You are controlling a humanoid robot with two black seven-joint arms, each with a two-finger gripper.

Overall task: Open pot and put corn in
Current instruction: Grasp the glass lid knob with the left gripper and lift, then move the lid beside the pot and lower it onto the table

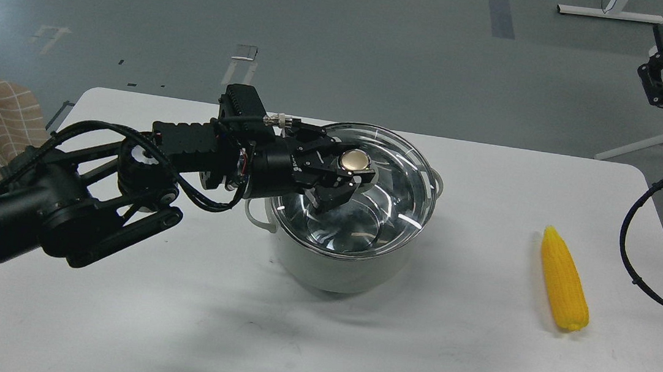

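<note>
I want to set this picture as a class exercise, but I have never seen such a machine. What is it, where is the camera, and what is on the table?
The camera sits in a robot's head, looking forward and down at a white table. The black jointed limb from the left is its left arm. Its left gripper has two fingers, set on either side of the brass knob of a glass lid. The lid lies on a pale pot, so the pot is not yet open. Whether the fingers already squeeze the knob cannot be told. The right gripper hangs at the top right, off the table, holding nothing. A yellow corn lies alone on the table, right of the pot.
</note>
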